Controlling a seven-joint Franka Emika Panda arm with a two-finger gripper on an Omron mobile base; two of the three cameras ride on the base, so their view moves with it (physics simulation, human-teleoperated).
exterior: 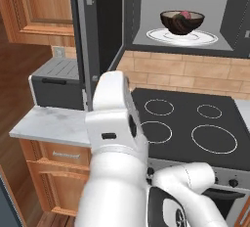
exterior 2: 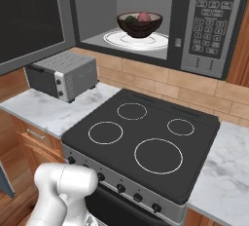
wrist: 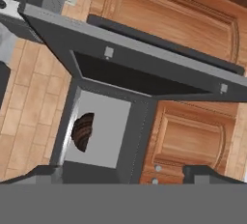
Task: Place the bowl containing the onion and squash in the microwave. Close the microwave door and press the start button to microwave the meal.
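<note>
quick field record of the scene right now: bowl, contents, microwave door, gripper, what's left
bowl: on the turntable plate inside the microwave
contents: onion and squash in the bowl
microwave door: open, swung out to the left
gripper: open, empty, facing the door's inner side
toaster oven: on the counter left of the stove
remaining: close door, press start

Dark brown bowl resting on the white turntable plate inside the open microwave, onion and squash within. Microwave door swung wide at left. Toaster oven below on the marble counter, beside the black stove.
</note>
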